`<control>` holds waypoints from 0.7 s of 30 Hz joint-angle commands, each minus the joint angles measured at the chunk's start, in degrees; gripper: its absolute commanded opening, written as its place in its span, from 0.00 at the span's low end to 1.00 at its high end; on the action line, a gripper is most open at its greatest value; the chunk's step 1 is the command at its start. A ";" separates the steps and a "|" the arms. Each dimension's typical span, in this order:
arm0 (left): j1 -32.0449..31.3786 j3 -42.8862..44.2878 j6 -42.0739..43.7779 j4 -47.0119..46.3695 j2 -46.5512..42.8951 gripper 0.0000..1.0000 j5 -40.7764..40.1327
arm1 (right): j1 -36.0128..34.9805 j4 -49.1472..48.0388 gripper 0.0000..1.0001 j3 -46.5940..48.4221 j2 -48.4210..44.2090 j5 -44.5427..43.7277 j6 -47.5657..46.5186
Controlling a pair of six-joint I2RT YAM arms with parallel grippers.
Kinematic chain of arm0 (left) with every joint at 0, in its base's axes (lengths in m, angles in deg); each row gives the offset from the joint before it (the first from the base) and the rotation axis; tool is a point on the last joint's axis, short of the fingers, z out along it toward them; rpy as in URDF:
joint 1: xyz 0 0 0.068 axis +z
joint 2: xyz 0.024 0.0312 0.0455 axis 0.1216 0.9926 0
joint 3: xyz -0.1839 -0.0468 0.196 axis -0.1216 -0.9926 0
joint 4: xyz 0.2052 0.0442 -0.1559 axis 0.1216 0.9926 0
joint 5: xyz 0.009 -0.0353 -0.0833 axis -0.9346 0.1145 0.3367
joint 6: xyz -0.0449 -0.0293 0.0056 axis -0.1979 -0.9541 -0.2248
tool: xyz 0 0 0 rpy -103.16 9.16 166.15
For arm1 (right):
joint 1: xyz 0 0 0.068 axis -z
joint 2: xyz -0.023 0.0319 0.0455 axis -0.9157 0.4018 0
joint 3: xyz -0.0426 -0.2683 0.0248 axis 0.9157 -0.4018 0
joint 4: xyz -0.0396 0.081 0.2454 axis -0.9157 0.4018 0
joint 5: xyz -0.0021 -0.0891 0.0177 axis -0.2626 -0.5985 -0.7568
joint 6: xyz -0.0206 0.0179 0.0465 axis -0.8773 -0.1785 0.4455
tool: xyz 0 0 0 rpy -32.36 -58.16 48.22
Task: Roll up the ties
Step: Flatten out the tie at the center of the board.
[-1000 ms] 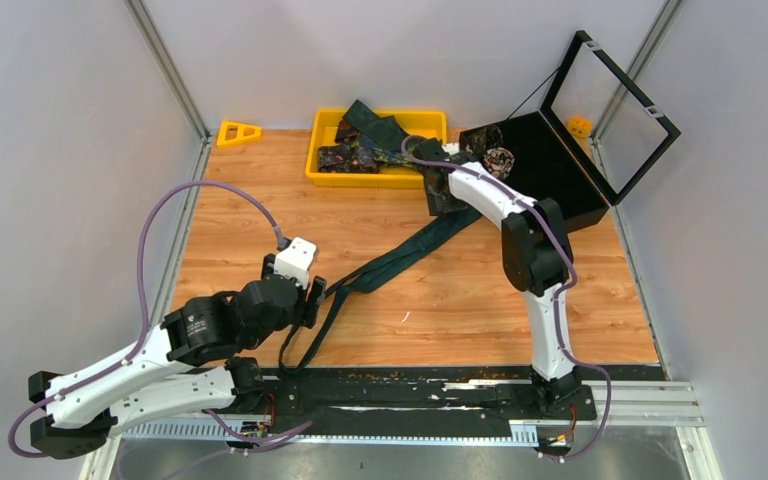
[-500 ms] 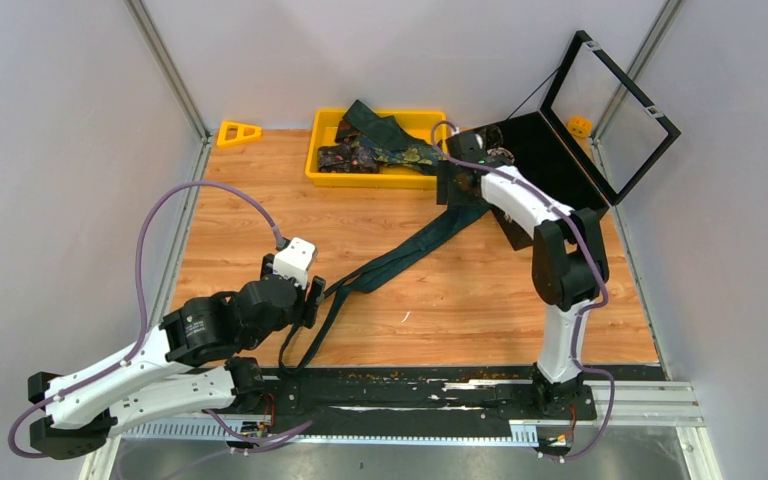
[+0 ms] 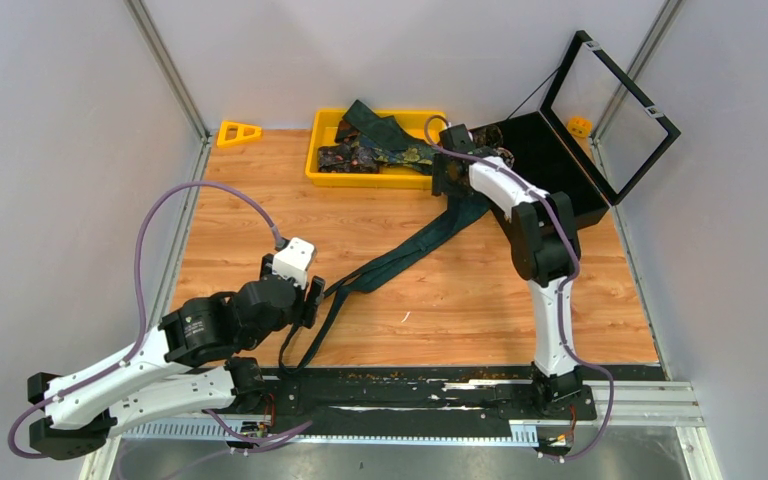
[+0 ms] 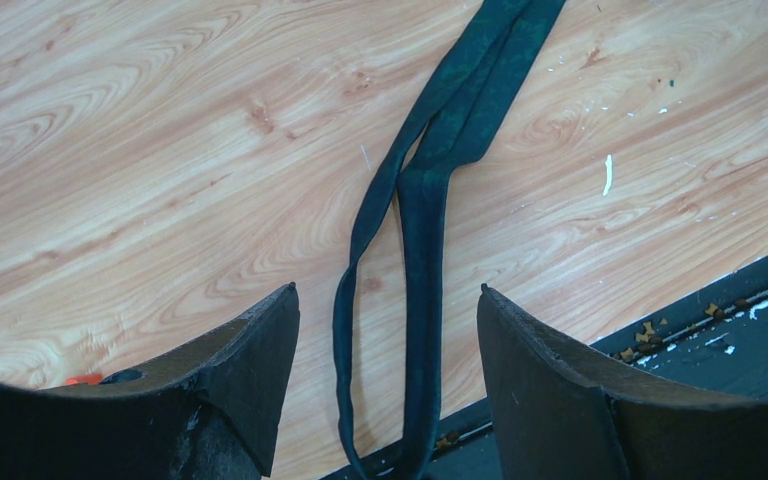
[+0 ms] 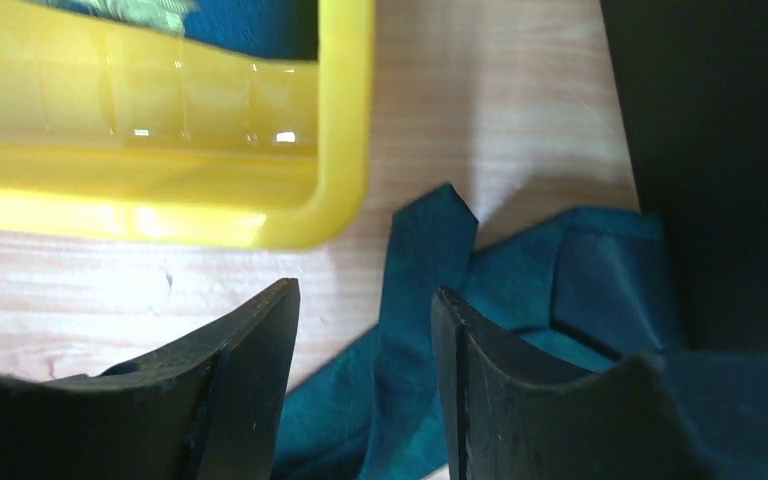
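Left gripper (image 4: pixel 388 300) sits well above the wooden table (image 3: pixel 240 210), jaws wide apart, holding nothing; the looped narrow end of the dark teal tie (image 4: pixel 425 200) lies flat below the gap. The tie runs diagonally up the table to the right gripper (image 5: pixel 365 292); those jaws are partly spread over its bunched wide end, with no grip visible, between the yellow tray (image 5: pixel 160 200) and the black case (image 3: pixel 560 170). A patterned tie (image 3: pixel 360 156) lies in the tray.
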 commanded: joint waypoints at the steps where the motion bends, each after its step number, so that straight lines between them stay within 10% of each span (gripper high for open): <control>1: -0.14 -0.28 0.59 -2.15 -0.50 0.73 -0.15 | -0.14 1.35 0.52 7.62 3.99 -2.58 0.18; 13: -0.15 -0.37 0.93 -2.45 -0.67 0.73 0.49 | -0.14 2.10 0.51 10.74 8.48 -10.25 -1.46; 21: -0.13 -0.45 0.94 -2.58 -0.61 0.73 0.58 | -0.15 1.46 0.20 11.41 10.37 -9.43 -2.48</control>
